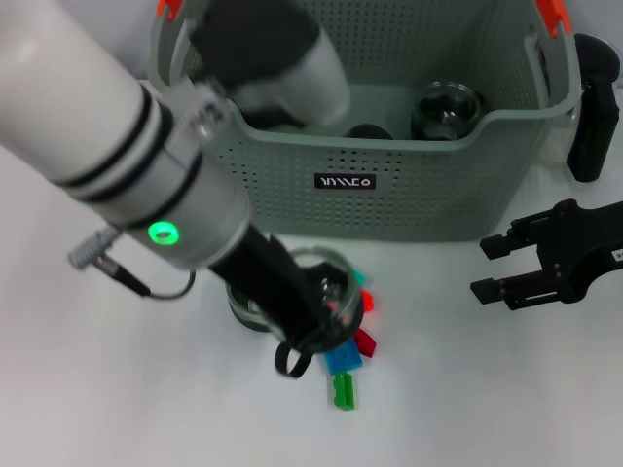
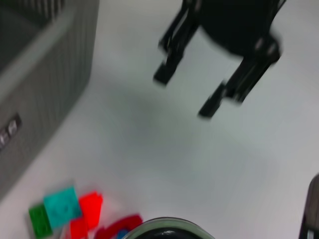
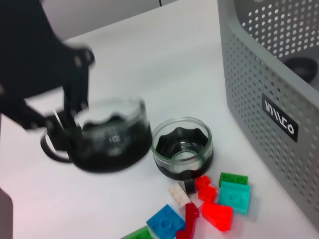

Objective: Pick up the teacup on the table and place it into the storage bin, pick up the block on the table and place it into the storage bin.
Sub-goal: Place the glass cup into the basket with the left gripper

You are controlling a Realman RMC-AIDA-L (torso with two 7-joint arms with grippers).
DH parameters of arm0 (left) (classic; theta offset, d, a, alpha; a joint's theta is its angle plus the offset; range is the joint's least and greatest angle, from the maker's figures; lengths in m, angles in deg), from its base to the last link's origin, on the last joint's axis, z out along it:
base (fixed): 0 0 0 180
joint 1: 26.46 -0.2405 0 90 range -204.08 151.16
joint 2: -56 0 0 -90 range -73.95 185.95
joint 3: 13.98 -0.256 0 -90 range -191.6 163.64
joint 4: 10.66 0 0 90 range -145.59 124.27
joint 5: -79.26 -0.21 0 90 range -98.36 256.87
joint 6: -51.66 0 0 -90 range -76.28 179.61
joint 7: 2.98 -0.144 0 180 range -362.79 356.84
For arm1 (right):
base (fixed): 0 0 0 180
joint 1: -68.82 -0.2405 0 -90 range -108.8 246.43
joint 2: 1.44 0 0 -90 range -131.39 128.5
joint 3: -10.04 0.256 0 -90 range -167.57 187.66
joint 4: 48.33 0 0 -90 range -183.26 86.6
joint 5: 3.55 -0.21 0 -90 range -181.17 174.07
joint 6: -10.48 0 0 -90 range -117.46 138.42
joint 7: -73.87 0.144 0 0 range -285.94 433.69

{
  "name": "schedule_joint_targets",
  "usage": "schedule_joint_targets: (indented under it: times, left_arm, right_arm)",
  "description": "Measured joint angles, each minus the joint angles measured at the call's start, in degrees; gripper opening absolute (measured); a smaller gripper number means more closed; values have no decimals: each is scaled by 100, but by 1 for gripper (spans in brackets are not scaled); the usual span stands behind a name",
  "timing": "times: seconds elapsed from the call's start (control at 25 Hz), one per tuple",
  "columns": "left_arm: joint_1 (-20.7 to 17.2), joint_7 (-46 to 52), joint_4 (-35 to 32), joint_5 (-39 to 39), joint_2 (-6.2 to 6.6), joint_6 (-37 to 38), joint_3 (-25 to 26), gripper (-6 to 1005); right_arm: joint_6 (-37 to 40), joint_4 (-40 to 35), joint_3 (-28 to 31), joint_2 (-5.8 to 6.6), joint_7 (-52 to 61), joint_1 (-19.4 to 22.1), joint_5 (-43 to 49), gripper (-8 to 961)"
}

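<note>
One glass teacup stands in front of the storage bin (image 1: 409, 209) and my left gripper holds another in the air. In the right wrist view one teacup (image 3: 112, 137) sits against the black fingers of my left gripper (image 3: 67, 119), which looks shut on its rim. The other teacup (image 3: 182, 147) rests on the table beside a pile of blocks (image 3: 217, 216). From the head camera my left gripper (image 1: 297, 336) reaches down over the cups and hides most of them. The blocks (image 1: 343, 358) are blue, green, red and teal. My right gripper (image 1: 487, 268) hovers open to the right, apart from everything.
Inside the storage bin (image 3: 259, 74) lie a glass cup (image 1: 446, 112) and a dark object (image 1: 370, 131). A black device (image 1: 594, 107) stands right of the bin. A cable (image 1: 127, 277) hangs from my left wrist.
</note>
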Motion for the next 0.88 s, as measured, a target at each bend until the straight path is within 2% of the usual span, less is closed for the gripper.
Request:
schedule_joint_targets:
  times: [0.16,0.32,0.48,0.64,0.88]
  left_arm:
    - [283,26,-337,362,10,278,746,55]
    - [755,34,-635,547,42,503,1515,54]
    - [1296,-49,-643,560,173,481,2102,54]
    - [1698,-249,-50,488,413,-7,2393,53]
    - [2073,-676,1721,327,789,-1305,2421,52]
  right_arm:
    - [-5,121,17,48,-30,14,9,656]
    - [16,287,13,105,-50,-2,19,656]
    - [28,369,-17,119,-88,9,20,656]
    - [33,491,-7,118,-201,16,20,657]
    - [-15,672,58,133,-314,18,20,657]
